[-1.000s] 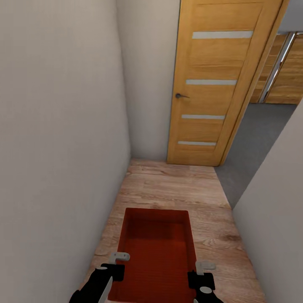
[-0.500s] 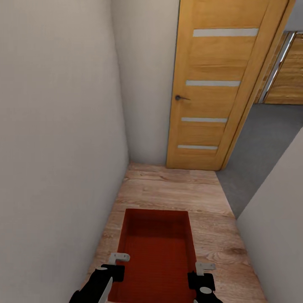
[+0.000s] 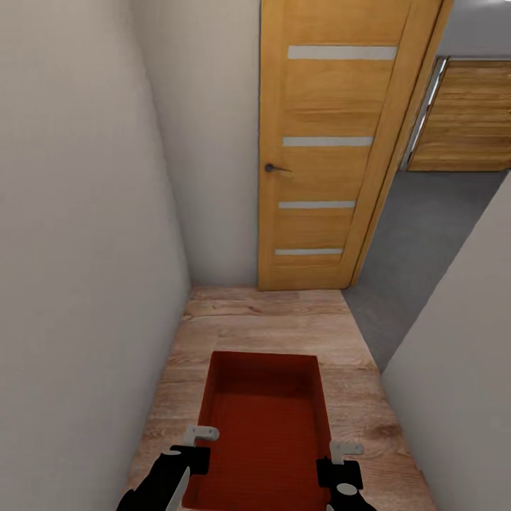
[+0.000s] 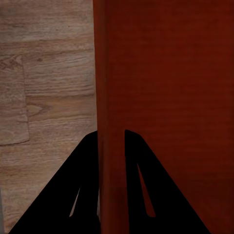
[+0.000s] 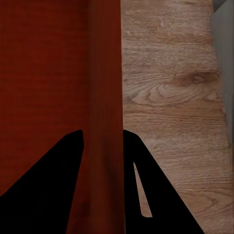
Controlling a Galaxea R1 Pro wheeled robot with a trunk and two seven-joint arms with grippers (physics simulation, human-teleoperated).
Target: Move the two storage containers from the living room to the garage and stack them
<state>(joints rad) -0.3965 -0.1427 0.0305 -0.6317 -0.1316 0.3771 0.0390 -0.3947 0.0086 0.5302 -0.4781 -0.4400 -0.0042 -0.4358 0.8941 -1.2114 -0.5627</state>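
Narrow hallway with wood-plank floor [image 3: 284, 326] and wooden door [image 3: 333, 142]; an orange-red storage container [image 3: 266, 426] is gripped between left gripper [image 4: 111, 141] and right gripper [image 5: 102, 139], jaws clamped on opposite walls.

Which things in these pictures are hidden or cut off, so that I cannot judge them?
- Storage container: near end cut off by the head view's bottom edge.
- Left claw and right claw: the container wall hides the inner faces of the fingers.
- Room past the wooden door: the door and the right wall hide most of it.
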